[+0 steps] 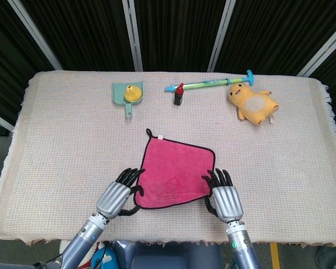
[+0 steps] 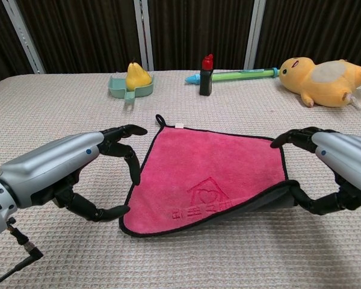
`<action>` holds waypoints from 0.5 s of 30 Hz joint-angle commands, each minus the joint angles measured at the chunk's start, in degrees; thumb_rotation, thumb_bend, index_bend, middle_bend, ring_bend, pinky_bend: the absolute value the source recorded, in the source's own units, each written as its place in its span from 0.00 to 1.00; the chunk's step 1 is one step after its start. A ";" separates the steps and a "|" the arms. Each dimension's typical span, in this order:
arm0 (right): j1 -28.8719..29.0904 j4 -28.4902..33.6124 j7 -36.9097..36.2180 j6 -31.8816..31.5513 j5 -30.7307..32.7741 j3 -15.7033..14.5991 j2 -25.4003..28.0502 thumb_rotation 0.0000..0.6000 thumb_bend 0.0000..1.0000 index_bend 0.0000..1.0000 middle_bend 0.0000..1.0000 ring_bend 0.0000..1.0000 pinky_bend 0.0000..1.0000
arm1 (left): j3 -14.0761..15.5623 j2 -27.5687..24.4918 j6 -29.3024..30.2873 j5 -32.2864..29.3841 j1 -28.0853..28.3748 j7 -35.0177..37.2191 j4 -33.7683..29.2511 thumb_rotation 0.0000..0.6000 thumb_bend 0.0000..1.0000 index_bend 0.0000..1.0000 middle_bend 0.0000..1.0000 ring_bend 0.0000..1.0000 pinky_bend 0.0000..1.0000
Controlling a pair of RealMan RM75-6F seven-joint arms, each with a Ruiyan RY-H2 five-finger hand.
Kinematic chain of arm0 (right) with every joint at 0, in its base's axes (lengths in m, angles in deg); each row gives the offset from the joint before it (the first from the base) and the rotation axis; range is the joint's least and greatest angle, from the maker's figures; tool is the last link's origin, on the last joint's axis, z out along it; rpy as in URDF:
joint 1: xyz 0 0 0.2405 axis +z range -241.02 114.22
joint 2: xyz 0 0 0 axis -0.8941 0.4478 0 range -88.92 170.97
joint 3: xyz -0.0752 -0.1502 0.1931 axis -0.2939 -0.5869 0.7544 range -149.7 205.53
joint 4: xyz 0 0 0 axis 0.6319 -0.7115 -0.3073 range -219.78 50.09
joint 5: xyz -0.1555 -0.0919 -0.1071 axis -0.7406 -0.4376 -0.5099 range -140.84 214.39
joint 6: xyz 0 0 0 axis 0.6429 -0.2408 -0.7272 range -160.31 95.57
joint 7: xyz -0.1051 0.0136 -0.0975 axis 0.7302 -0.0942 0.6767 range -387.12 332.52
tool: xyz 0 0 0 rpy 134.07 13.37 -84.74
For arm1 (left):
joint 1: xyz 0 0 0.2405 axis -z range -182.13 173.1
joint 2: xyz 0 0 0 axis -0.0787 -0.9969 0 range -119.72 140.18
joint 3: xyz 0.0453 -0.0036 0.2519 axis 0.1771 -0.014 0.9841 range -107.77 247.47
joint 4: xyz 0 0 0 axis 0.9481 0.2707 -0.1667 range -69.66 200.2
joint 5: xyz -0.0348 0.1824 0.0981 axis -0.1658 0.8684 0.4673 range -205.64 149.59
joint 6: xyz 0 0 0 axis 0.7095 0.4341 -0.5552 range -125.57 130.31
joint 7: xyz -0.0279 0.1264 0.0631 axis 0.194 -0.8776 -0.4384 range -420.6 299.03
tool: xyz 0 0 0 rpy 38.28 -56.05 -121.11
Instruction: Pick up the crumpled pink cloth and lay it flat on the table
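Releasing pink cloth (image 1: 174, 173) corners, seemingly: left hand (image 1: 117, 195) done, right hand (image 1: 224, 198) still opening.

Two cameras on the robot, both facing forward over the worktop (image 1: 73, 140).
Head view looks steeply down from above; chest view sits low and near, looking across; only the head view shows the whole worktop.

Robot test lab indicated. Table (image 1: 56, 145) covered with beige woven mat, fringed at edges. Black pleated curtains (image 1: 173, 33) hung behind, divided by slanted metal frame bars (image 1: 133, 35). Unrelated props laid along far edge: plush toy (image 1: 253, 102), small bottle (image 1: 179, 94), dustpan (image 1: 127, 94). Loose cable (image 2: 12, 260) seen at near edge.
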 commanded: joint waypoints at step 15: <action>-2.05 5.47 6.19 0.12 0.25 -0.87 3.27 1.00 0.50 0.00 0.00 0.00 0.00 | 0.33 -6.70 -4.77 -0.82 -0.40 4.22 -3.18 1.00 0.13 0.13 0.00 0.00 0.00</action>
